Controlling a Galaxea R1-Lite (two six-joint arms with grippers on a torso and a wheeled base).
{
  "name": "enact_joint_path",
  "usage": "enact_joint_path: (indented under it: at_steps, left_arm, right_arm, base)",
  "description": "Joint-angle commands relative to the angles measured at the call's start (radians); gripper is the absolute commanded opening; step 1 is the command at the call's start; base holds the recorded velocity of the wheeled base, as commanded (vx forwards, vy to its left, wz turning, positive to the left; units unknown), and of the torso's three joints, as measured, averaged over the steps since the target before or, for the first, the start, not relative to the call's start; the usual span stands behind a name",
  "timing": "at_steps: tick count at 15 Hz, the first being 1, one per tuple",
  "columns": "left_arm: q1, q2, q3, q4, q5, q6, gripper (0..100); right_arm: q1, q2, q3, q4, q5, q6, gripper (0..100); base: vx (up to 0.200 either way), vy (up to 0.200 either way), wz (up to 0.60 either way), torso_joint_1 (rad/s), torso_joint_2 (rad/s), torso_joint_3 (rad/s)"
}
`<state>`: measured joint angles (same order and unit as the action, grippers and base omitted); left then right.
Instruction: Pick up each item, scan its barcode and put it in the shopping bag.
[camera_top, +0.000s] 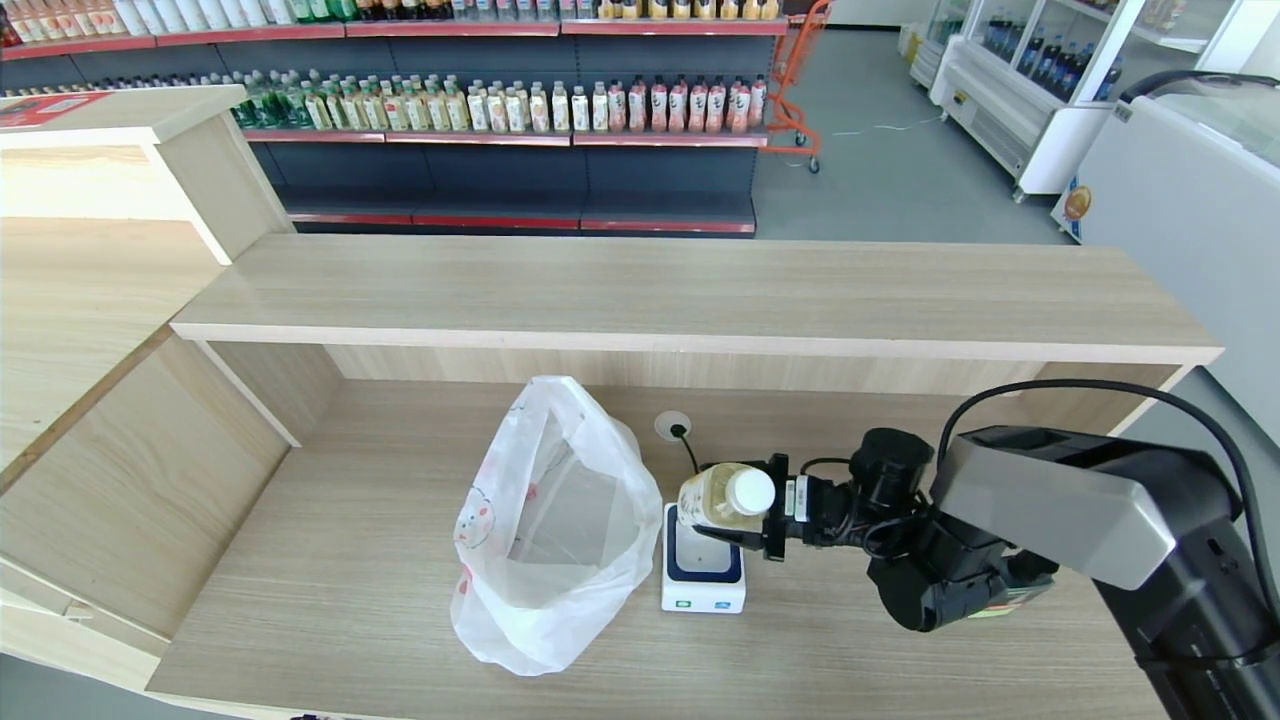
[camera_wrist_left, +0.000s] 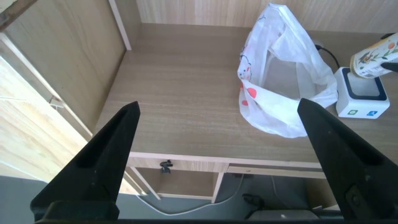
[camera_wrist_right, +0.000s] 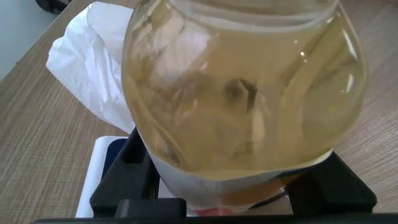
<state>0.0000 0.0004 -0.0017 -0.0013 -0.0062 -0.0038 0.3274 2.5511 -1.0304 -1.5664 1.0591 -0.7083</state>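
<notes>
Right gripper clamps the drink bottle just above the barcode scanner so its label reads; left gripper hangs spread

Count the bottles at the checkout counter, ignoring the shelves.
1: a bottle in the right gripper, over the scanner beside the shopping bag. Bag folds may hide others.

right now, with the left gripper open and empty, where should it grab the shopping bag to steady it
Probably the top handle of the shopping bag, coming from the robot's left: it stands up free, while the scanner and the held bottle crowd the bag's right side.
</notes>
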Motion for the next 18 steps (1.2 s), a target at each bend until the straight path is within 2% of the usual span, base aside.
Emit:
enact_joint_path:
  at_steps: [1, 3, 5, 6, 8, 11, 15, 18]
  left_arm:
    - [0.0, 0.0, 0.0, 0.0, 0.0, -0.001, 100]
    - [0.0, 0.0, 0.0, 0.0, 0.0, -0.001, 100]
    - [0.0, 0.0, 0.0, 0.0, 0.0, -0.001, 100]
    - [0.0, 0.0, 0.0, 0.0, 0.0, -0.001, 100]
    - [0.0, 0.0, 0.0, 0.0, 0.0, -0.001, 100]
    - [0.0, 0.0, 0.0, 0.0, 0.0, -0.001, 100]
    - [0.0, 0.0, 0.0, 0.0, 0.0, -0.001, 100]
    - [0.0, 0.0, 0.0, 0.0, 0.0, -0.001, 100]
  right_arm:
    - [-0.007, -0.075, 0.061, -0.004, 0.002, 0.043, 0]
    - [-0.044, -0.216, 0.239, -0.004, -0.034, 0.127, 0]
    - [-0.062, -0.33, 0.343, -0.004, -0.093, 0.24, 0]
    - [-0.061, -0.393, 0.397, -0.004, -0.156, 0.322, 0]
    - [-0.008, -0.519, 0.515, -0.004, -0.38, 0.546, 0]
    - [0.018, -0.571, 0.569, -0.004, -0.577, 0.721, 0]
    - [0.016, -0.658, 0.739, -0.004, -0.677, 0.889, 0]
    - [0.012, -0.735, 0.865, -0.004, -0.679, 0.931, 0]
  base:
    - [0.0, 0.0, 0.0, 0.0, 0.0, 0.0]
    - [0.0, 0.0, 0.0, 0.0, 0.0, 0.0]
    - [0.0, 0.0, 0.0, 0.0, 0.0, 0.0]
    - [0.0, 0.0, 0.0, 0.0, 0.0, 0.0]
    - [0.0, 0.0, 0.0, 0.0, 0.0, 0.0]
    - [0.0, 0.0, 0.0, 0.0, 0.0, 0.0]
    - [0.0, 0.0, 0.0, 0.0, 0.0, 0.0]
    - [0.0, 0.0, 0.0, 0.0, 0.0, 0.0]
